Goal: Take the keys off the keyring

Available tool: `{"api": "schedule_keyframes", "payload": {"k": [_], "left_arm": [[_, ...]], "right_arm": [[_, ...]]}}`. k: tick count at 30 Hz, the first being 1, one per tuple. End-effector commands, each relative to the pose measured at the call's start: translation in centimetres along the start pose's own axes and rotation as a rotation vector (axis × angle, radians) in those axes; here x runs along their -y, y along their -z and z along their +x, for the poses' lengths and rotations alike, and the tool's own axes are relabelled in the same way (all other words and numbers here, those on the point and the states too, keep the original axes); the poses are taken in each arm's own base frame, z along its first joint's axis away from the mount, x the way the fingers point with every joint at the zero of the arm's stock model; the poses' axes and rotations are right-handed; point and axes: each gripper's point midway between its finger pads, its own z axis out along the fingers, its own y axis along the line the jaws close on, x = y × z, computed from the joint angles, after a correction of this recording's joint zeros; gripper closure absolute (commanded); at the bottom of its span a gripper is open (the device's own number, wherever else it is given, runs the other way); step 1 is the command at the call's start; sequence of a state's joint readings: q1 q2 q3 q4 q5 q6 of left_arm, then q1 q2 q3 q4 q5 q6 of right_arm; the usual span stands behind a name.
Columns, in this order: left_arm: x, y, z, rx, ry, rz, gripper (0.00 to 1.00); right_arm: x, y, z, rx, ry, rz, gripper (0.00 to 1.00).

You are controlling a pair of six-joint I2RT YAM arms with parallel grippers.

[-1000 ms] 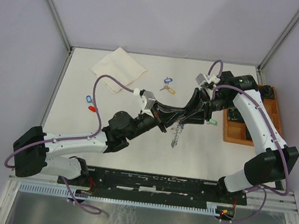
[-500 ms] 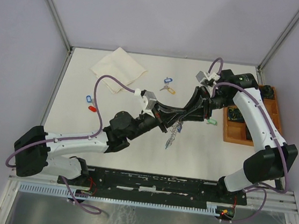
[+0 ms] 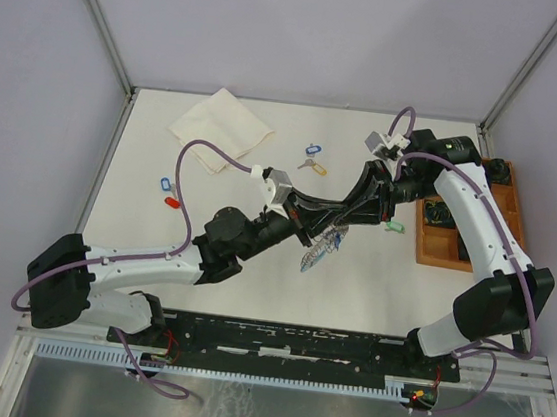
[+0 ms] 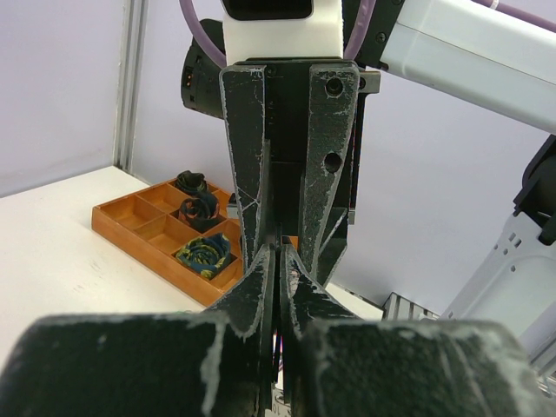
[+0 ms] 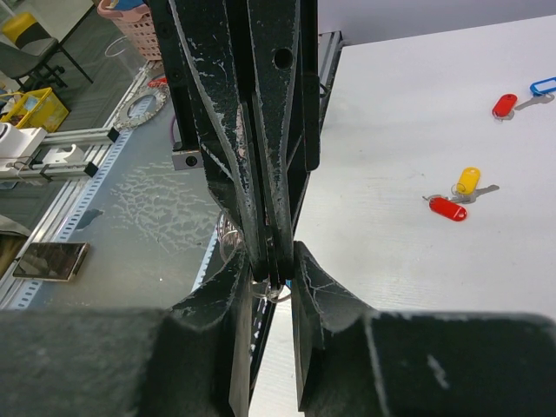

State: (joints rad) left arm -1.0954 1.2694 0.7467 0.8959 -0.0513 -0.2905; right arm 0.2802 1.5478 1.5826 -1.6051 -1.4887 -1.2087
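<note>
Got the keyring (image 3: pixel 320 251) dangling mid-frame over the bench (image 3: pixel 126 221), long axis slanting lower left to upper right, keys (image 3: pixel 310 262) bunched low. Pinched up top by the left tool (image 3: pixel 333 226), left arm (image 3: pixel 151 265) stretched low from lower left. Right tool (image 3: pixel 342 221) angling in from upper right, fingers slightly apart, straddling the left's tips.

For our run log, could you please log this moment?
left pincer: shut on keyring | right pincer: at left tips, grip unclear | keyring: dangling below pincers | loose tagged keys: on table
</note>
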Motion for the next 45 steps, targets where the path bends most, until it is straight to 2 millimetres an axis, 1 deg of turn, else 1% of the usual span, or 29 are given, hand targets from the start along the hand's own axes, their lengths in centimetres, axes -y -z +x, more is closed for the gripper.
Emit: {"api": "schedule_keyframes", "payload": {"k": [1, 3, 4, 6, 9, 11, 12, 13, 15, 16, 17, 20, 24, 26, 28, 29, 31, 32, 33, 34, 35, 37, 38, 42, 45], "left_arm": [[0.5, -0.2, -3.4, 0.110, 0.016, 0.007, 0.92], [0.6, 0.0, -3.5, 0.112, 0.016, 0.007, 0.89], [0.6, 0.1, -3.5, 0.113, 0.016, 0.008, 0.89], [0.6, 0.1, -3.5, 0.114, 0.016, 0.011, 0.97], [0.6, 0.2, -3.5, 0.117, 0.019, 0.011, 0.97], [0.6, 0.2, -3.6, 0.126, 0.021, 0.010, 0.97], [0.5, 0.2, -3.7, 0.132, 0.021, 0.005, 0.97], [0.4, 0.2, -3.9, 0.137, 0.019, 0.001, 0.97], [0.3, 0.2, -4.1, 0.146, 0.017, -0.006, 0.97], [0.3, 0.3, -4.4, 0.152, 0.016, -0.009, 0.97], [0.3, 0.4, -4.5, 0.156, 0.015, -0.013, 0.97], [0.2, 0.8, -4.9, 0.164, 0.007, -0.019, 0.97], [0.2, 1.1, -5.2, 0.162, -0.004, -0.021, 0.97], [0.3, 1.3, -5.3, 0.160, -0.009, -0.017, 0.97], [0.2, 1.3, -5.4, 0.156, -0.018, -0.018, 0.97], [0.3, 1.4, -5.4, 0.155, -0.021, -0.017, 0.97], [0.2, 1.5, -5.5, 0.153, -0.027, -0.018, 0.97], [0.2, 1.5, -5.7, 0.155, -0.030, -0.019, 0.97], [0.2, 1.6, -5.8, 0.156, -0.034, -0.019, 0.97], [0.1, 1.7, -5.9, 0.157, -0.038, -0.020, 0.97], [0.1, 1.7, -5.9, 0.156, -0.040, -0.019, 0.97], [0.1, 1.8, -6.1, 0.156, -0.049, -0.016, 0.97], [0.1, 1.9, -6.3, 0.156, -0.051, -0.014, 0.97], [-0.2, 2.1, -6.6, 0.161, -0.056, -0.011, 0.97], [-0.5, 2.4, -6.9, 0.172, -0.049, -0.011, 0.97]], "right_arm": [[-2.4, -0.1, -1.7, 0.060, -0.103, -0.025, 0.99], [-2.4, -0.1, -1.6, 0.060, -0.103, -0.025, 0.99], [-2.4, -0.1, -1.6, 0.060, -0.103, -0.025, 0.99], [-2.4, -0.1, -1.6, 0.060, -0.102, -0.025, 0.99], [-2.4, -0.2, -1.5, 0.060, -0.102, -0.025, 0.99], [-2.4, -0.2, -1.5, 0.059, -0.103, -0.027, 0.96], [-2.5, -0.2, -1.4, 0.059, -0.099, -0.026, 0.88], [-2.6, -0.2, -1.3, 0.058, -0.088, -0.026, 0.76], [-2.9, -0.2, -1.1, 0.055, -0.050, -0.024, 0.57], [-3.0, -0.1, -0.9, 0.043, -0.028, -0.021, 0.50], [-3.1, -0.1, -0.7, 0.029, -0.006, -0.017, 0.46], [-3.0, 0.2, -0.1, -0.029, 0.050, -0.002, 0.39], [-2.4, 0.8, 0.7, -0.119, 0.090, 0.020, 0.37], [-1.6, 1.3, 1.1, -0.180, 0.091, 0.059, 0.37], [0.4, 2.5, 1.7, -0.278, 0.111, 0.180, 0.37], [1.9, 3.3, 1.6, -0.314, 0.145, 0.278, 0.36], [4.5, 5.1, 0.5, -0.341, 0.237, 0.497, 0.33], [5.4, 6.0, -0.1, -0.347, 0.288, 0.583, 0.31], [5.7, 6.7, -1.1, -0.341, 0.338, 0.647, 0.30], [5.9, 7.2, -2.3, -0.324, 0.385, 0.695, 0.24], [6.0, 7.3, -3.0, -0.301, 0.406, 0.718, 0.16], [5.3, 6.3, -3.6, -0.245, 0.382, 0.673, 0.02], [4.9, 5.5, -3.6, -0.209, 0.332, 0.633, 0.00], [3.5, 3.3, -3.8, -0.105, 0.225, 0.488, 0.00], [4.0, 2.8, -3.6, -0.025, 0.191, 0.493, 0.06]]}}
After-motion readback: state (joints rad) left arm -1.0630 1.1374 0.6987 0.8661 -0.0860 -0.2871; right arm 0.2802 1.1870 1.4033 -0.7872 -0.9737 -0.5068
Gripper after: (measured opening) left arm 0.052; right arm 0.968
